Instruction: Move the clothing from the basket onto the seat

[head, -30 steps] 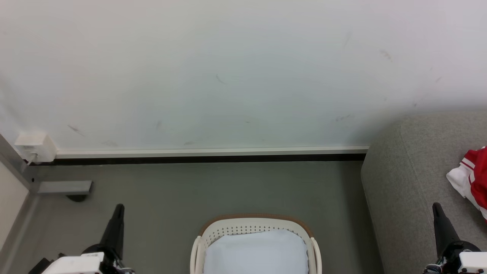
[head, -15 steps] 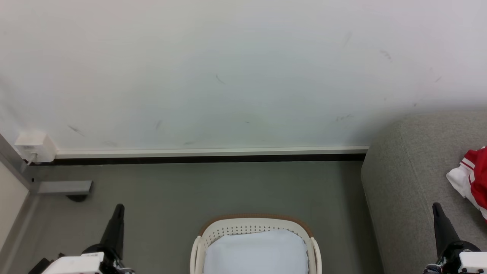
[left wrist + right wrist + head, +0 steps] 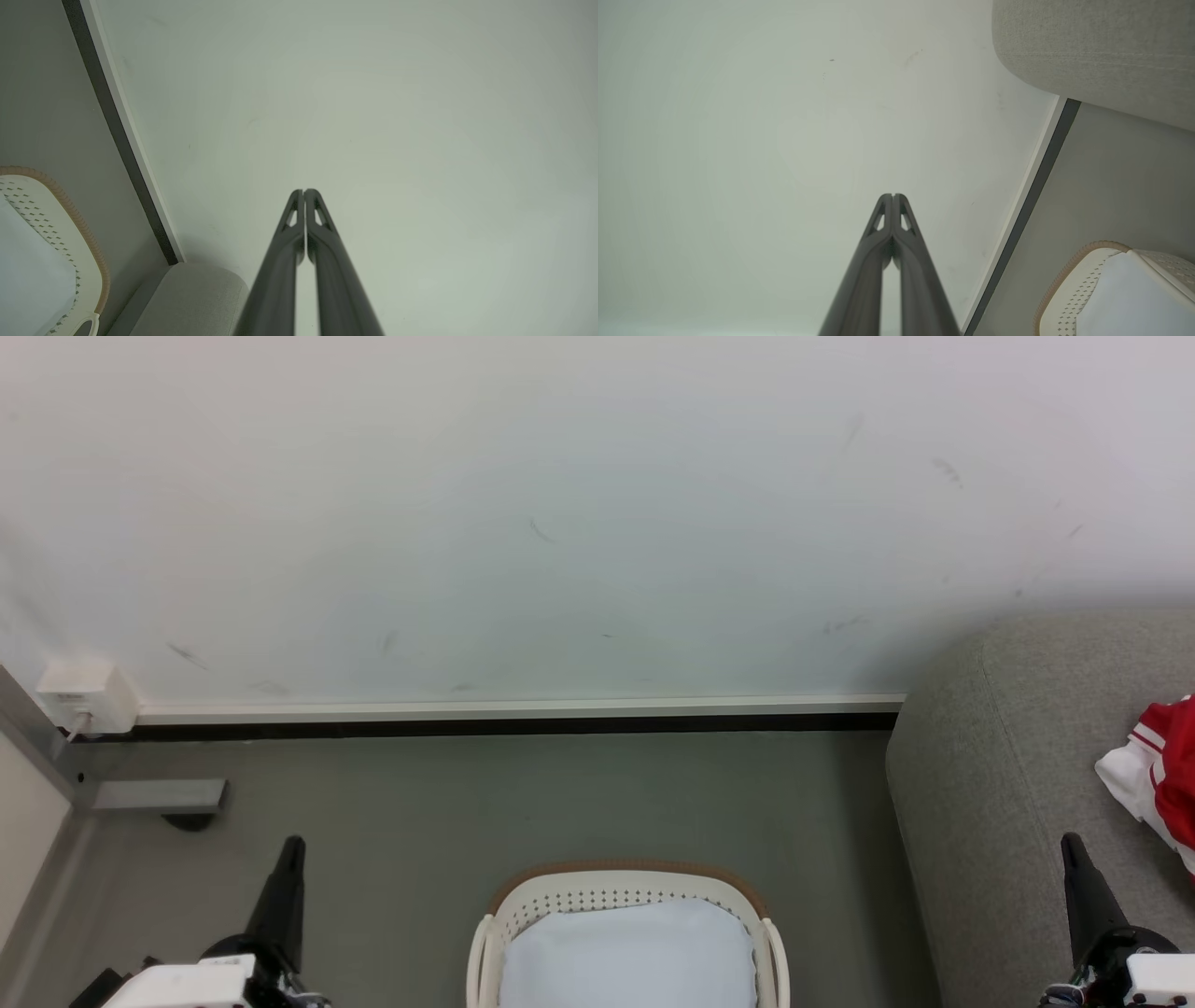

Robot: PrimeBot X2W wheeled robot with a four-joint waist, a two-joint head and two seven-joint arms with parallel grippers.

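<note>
- Head view: the clothing [image 3: 1162, 775] — red and white — lies on the seat [image 3: 1008, 756] at the right edge.
- Near centre, the basket [image 3: 607, 900] stands on the floor [image 3: 467, 803], with a pale pad [image 3: 627, 957] inside it.
- Near left, the left gripper [image 3: 293, 846] has its fingers pressed together — nothing held.
- Near right, the right gripper [image 3: 1071, 842] is likewise closed and empty.

Red-and-white striped clothing [image 3: 1167, 775], light grey seat [image 3: 1008, 756], cream basket [image 3: 551, 901] dotted with holes, brown-rimmed, pale bluish-white pad [image 3: 627, 957].
</note>
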